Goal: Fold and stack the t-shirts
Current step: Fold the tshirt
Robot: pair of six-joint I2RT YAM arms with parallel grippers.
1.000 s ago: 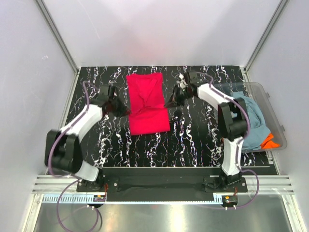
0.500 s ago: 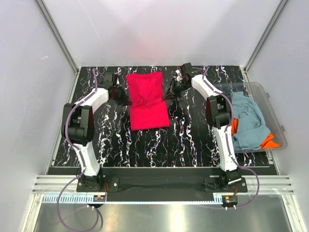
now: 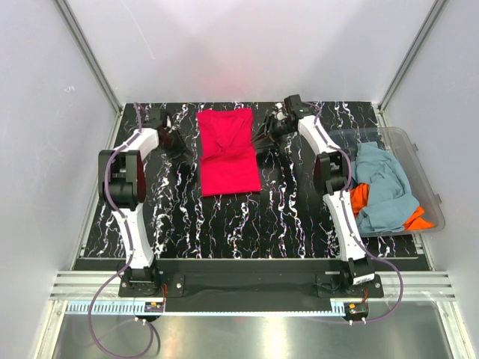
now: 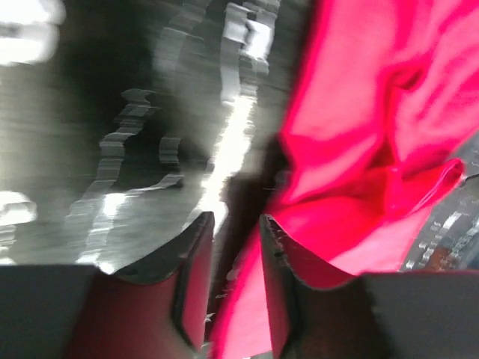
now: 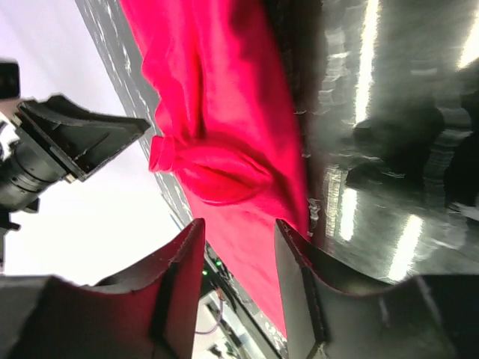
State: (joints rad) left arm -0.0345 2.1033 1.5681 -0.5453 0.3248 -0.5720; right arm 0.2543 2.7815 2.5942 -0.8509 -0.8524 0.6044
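Note:
The red t-shirt lies folded into a tall rectangle at the back middle of the black marbled table, with a creased fold across its upper half. My left gripper stands open just off its left edge. In the left wrist view the red t-shirt lies to the right of the left gripper, whose jaws hold nothing. My right gripper is open beside the right edge. In the right wrist view the red t-shirt shows beyond the right gripper, which holds nothing. A grey-blue t-shirt and an orange t-shirt lie crumpled in the tub.
A clear plastic tub sits at the table's right edge, beside the right arm. White walls with metal posts close in the back and both sides. Black marbled table surface stretches from the shirt to the arm bases.
Both arms reached toward the back of the table. The red shirt shifted slightly back. Both grippers, shut at its side edges before, now stand open.

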